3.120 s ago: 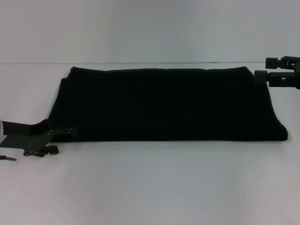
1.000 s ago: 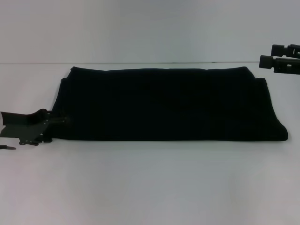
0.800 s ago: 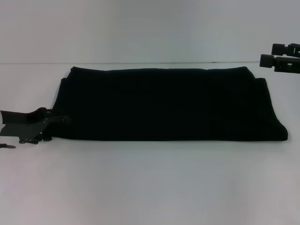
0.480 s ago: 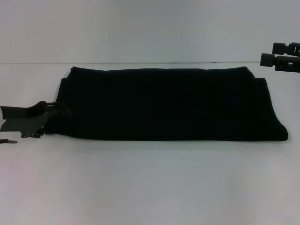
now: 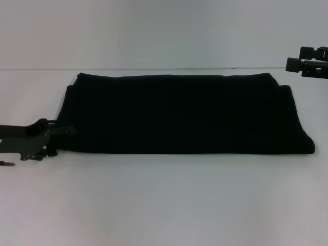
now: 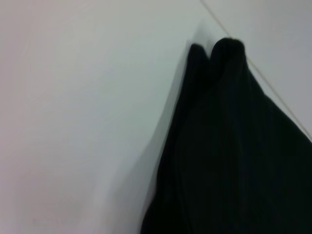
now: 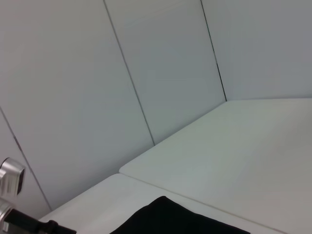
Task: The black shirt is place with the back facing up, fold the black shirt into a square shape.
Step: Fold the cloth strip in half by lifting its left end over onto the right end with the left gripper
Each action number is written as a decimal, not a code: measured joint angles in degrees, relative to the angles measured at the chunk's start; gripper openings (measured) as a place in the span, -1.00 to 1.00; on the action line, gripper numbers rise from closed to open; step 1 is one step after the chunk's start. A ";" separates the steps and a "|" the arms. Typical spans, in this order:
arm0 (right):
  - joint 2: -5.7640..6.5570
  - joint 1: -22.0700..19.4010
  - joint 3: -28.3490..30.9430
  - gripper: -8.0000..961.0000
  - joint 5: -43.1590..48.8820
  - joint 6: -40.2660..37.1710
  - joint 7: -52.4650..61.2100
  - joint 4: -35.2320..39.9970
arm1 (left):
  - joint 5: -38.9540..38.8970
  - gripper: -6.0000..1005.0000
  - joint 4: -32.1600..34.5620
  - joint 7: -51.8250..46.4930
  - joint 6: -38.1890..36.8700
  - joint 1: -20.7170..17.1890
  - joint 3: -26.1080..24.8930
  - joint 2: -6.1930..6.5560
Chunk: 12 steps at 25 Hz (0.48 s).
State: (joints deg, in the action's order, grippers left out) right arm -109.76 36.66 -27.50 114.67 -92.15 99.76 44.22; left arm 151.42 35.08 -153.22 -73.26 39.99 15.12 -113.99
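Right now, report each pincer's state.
Left pincer: at the black shirt's left edge; open.
Right pincer: raised, holding nothing; open.

Black shirt [image 6: 234, 156] on white table [image 6: 73, 112]

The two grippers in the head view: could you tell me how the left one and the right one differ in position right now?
The left gripper is low, at the near left corner of the black shirt, its tip against the fabric; the right gripper hangs clear of the shirt, beyond its far right corner. The left gripper sits near table level; the right gripper is raised. Both reach in from the sides, pointing inward.
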 joint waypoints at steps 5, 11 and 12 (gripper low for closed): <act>0.00 -0.01 -0.01 0.87 0.03 0.04 -0.43 -0.07 | 0.06 0.77 -0.25 -1.09 -0.31 -0.62 -0.70 -0.17; -0.05 0.04 0.00 0.87 0.03 0.13 -0.65 -0.18 | -0.02 0.77 -1.04 -2.08 -0.02 -0.98 -1.48 -0.27; -0.06 0.04 0.02 0.87 0.03 0.13 -0.66 -0.19 | -0.01 0.77 -1.08 -2.21 0.03 -0.97 -1.49 -0.27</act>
State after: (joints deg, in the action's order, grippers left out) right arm -109.82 36.70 -27.48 114.70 -92.02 99.10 44.03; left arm 151.41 33.99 -155.43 -73.22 39.02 13.63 -114.26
